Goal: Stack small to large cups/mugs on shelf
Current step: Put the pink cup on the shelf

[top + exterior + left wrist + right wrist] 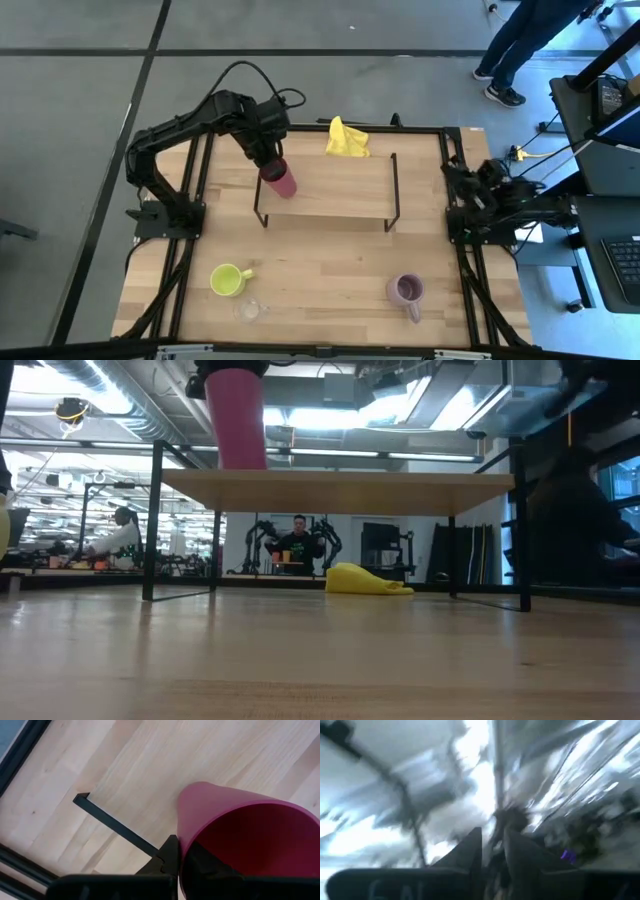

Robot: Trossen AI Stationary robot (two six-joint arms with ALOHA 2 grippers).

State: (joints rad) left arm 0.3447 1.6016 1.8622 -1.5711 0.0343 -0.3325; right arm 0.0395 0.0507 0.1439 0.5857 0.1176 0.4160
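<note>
My left gripper [268, 158] is shut on the red cup [279, 181] over the left end of the shelf [330, 190]. In the low view the cup [237, 418] is right at the shelf board [340, 491]; I cannot tell if its base touches it. The yellow-green mug [229, 280] and the clear glass [248, 310] stand on the table at the near left. The lilac mug [406, 291] stands at the near right. My right gripper [492, 840] is part open and empty, its arm [480, 197] folded at the table's right edge. My left gripper holds the red cup by its rim [183, 862], with one finger [171, 856] outside the wall and the other inside the mouth. The fingers come from above, pointing down. The cup hangs mouth up, a little tilted, with its base [242, 463] at the shelf board.
A yellow cloth [346, 138] lies on the table behind the shelf. The shelf's black end frames [394, 190] stand at both ends of the board. People are in the room beyond the table.
</note>
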